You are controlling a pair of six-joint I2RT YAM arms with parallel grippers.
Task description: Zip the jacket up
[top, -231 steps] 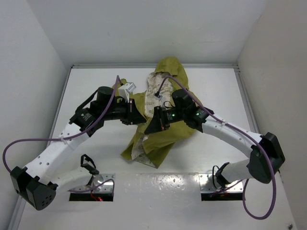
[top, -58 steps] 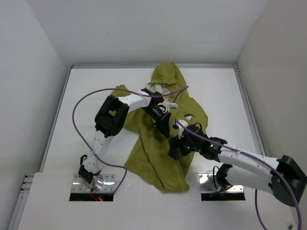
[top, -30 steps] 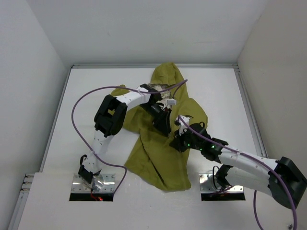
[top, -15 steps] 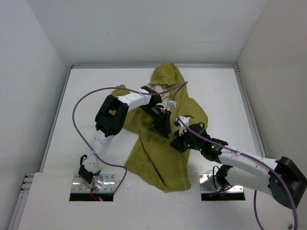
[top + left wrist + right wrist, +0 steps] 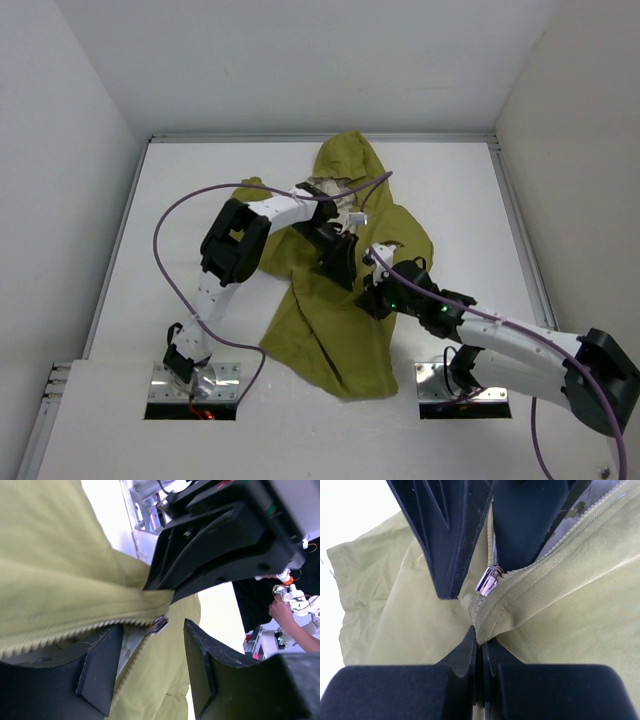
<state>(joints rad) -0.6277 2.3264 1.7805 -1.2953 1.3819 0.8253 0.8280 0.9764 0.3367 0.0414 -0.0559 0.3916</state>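
The olive-green jacket (image 5: pixel 320 320) lies spread on the white table (image 5: pixel 200 200), hood toward the far wall. My right gripper (image 5: pixel 376 296) is shut on the jacket's zipper seam (image 5: pixel 481 639), just below the silver slider (image 5: pixel 488 581). My left gripper (image 5: pixel 341 264) is open, and its two fingers straddle that slider (image 5: pixel 160 625) without closing on it. Above the slider the zipper teeth (image 5: pixel 60 640) run apart, and cream printed lining (image 5: pixel 587 500) shows between them. In the left wrist view, the right gripper's black body (image 5: pixel 225 545) sits just past the slider.
Purple cables (image 5: pixel 170 240) loop over both arms. The left arm (image 5: pixel 235 240) reaches across the jacket's left sleeve, and the right arm (image 5: pixel 510 340) lies along the table's near right. White walls (image 5: pixel 90 120) enclose the table on three sides.
Over the last second, the left arm has shifted a little; the left gripper's fingers stay around the slider and the right gripper keeps its pinch. Earlier, both arms repositioned and the jacket front was drawn together.
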